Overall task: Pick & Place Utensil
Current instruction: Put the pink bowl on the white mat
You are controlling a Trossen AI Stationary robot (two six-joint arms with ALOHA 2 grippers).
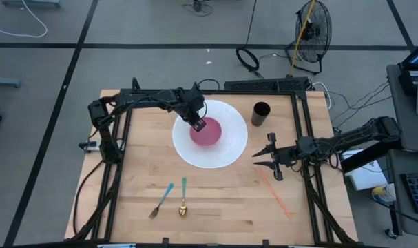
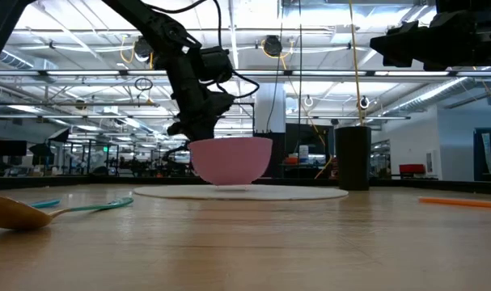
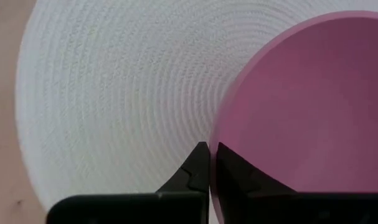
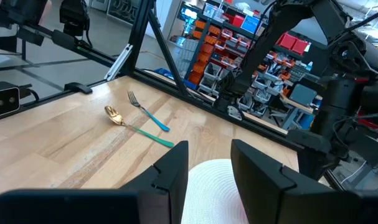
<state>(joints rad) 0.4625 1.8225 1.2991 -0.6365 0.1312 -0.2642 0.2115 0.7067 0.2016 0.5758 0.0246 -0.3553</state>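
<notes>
A pink bowl [image 1: 209, 133] stands upright on a round white placemat [image 1: 226, 155] in the middle of the table. My left gripper [image 1: 198, 125] is shut on the bowl's rim. A gold spoon with a green handle [image 1: 184, 198] and a fork with a blue handle [image 1: 162, 200] lie flat near the table's front edge, left of centre. My right gripper [image 1: 264, 158] hovers open at the placemat's right edge, with nothing between its fingers [image 4: 208, 163]. My left gripper pinches the bowl's rim [image 3: 212, 134] on its far-left side. One finger [image 3: 238, 177] is inside the bowl and the other [image 3: 195, 168] is outside it. The fingers slant steeply down from the far left. The bowl stays upright [image 2: 230, 160] over the placemat.
A black cup [image 1: 261, 114] stands at the placemat's far right. A thin orange stick [image 1: 274, 193] lies on the wood at the near right. Bare tabletop shows between the placemat and the utensils.
</notes>
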